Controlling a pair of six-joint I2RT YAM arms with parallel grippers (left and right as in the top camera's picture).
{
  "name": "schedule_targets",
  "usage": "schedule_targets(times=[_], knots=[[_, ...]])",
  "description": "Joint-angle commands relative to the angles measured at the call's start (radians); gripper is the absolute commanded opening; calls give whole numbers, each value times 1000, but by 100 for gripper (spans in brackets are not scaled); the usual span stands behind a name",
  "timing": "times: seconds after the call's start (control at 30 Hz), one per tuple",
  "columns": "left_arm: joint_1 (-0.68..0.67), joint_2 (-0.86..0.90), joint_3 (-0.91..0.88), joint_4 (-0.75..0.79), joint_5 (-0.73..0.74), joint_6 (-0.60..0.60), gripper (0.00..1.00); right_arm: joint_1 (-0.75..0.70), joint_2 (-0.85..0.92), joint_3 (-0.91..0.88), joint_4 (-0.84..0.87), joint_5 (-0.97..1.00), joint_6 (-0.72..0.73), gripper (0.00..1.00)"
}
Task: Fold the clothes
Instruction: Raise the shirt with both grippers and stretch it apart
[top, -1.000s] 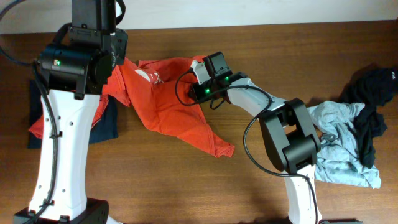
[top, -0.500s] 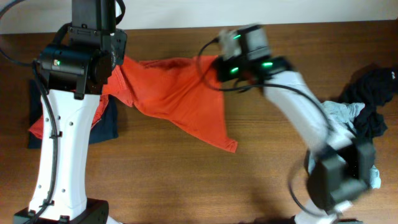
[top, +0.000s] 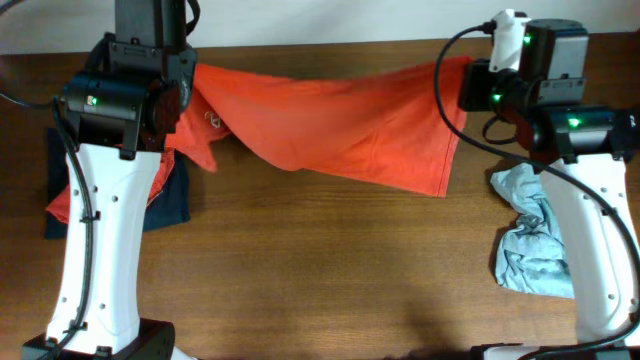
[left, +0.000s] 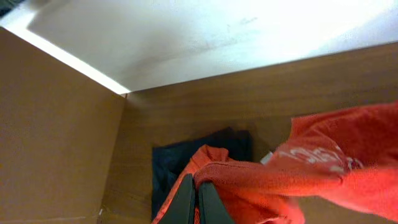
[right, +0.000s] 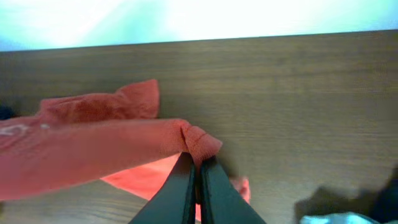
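Red-orange T-shirt (top: 330, 125) is stretched wide across the far side of the counter (top: 300, 270), running from about 10 o'clock to about 2 o'clock in the overhead view. Its upper edge is pulled nearly straight between the two arms. Its lower edge sags toward 6 o'clock and ends in a corner at the right. Whether the sagging cloth touches the counter cannot be told.

Left end effector (left: 198, 200): clenched on the T-shirt. The left wrist view shows both fingers pressed together with a bunched fold of the cloth pinched between them. A white print (left: 311, 155) shows on the cloth at 3 o'clock of the fingers.

Right end effector (right: 198, 185): clenched on the T-shirt. The right wrist view shows the fingers closed on a small gathered corner of the cloth, with the rest of the garment trailing off toward 9 o'clock.

Other garments on the counter:
- Navy garment (top: 178, 195), at 9 o'clock in the overhead view, lying partly under the left arm.
- Red-orange cloth (top: 60, 208), beside and over the navy garment at its 9 o'clock edge.
- Grey-blue garment (top: 530, 250), crumpled at 4 o'clock, partly covered by the right arm and well apart from the T-shirt's corner.
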Motion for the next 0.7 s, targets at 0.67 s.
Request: schedule_targets(times=[0.67], knots=[[0,-405,45,190,67,51,0,-54,-451,32,4,71,-27,4]])
